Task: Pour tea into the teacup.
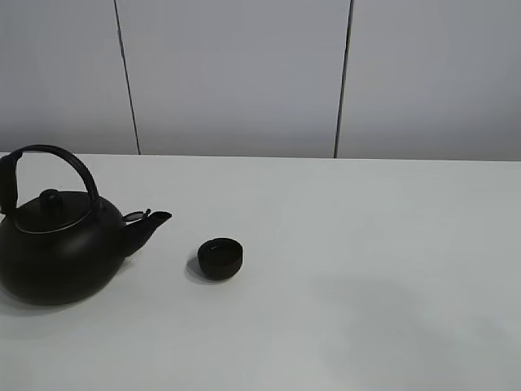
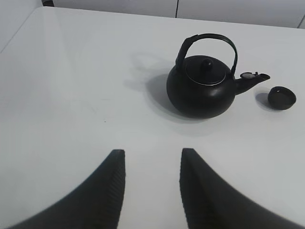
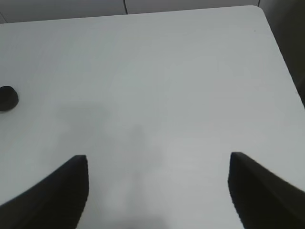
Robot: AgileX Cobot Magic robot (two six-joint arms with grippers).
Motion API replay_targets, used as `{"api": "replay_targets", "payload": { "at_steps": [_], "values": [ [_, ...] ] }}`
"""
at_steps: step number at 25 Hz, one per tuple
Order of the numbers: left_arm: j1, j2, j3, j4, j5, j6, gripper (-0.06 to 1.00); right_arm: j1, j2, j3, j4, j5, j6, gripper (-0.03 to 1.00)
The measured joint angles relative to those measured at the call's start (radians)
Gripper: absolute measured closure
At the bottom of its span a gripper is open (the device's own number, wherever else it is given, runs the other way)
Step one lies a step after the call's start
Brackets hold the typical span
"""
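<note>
Kettle (image 1: 57, 248) sits upright on the white worktop (image 1: 366, 269), spout aimed at the teacup (image 1: 220, 258) just beside it. Left end effector (image 2: 152, 164) is the nearer one, fingers partly spread and empty; right end effector (image 3: 159, 164) gapes wide, empty, well off from the kettle.

Even, diffuse lighting; white table (image 1: 366, 244) bright, no hard glare.

Kettle (image 2: 202, 86) casts a soft shadow on the side facing away from its spout; teacup (image 1: 220, 258) shadow faint, tight to its base. Dim broad shadow on the table ahead of the right gripper (image 3: 157, 191) (edges undefined). Left gripper (image 2: 152, 191) fingers blurred, too near the lens. Black objects show little surface detail.
</note>
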Motion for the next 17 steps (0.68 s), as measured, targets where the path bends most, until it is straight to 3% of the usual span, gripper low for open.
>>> {"api": "replay_targets", "payload": {
  "at_steps": [5, 12, 17],
  "values": [
    [0.000, 0.000, 0.117, 0.004, -0.103, 0.004, 0.66, 0.000, 0.000, 0.000, 0.001, 0.000, 0.000, 0.41],
    [-0.002, 0.000, 0.164, -0.009, -0.116, 0.066, 0.66, 0.000, 0.000, 0.000, 0.001, 0.000, 0.000, 0.41],
    [-0.094, 0.000, 0.164, -0.067, -0.118, 0.119, 0.66, 0.000, 0.000, 0.000, 0.001, 0.000, 0.000, 0.41]
  ]
}}
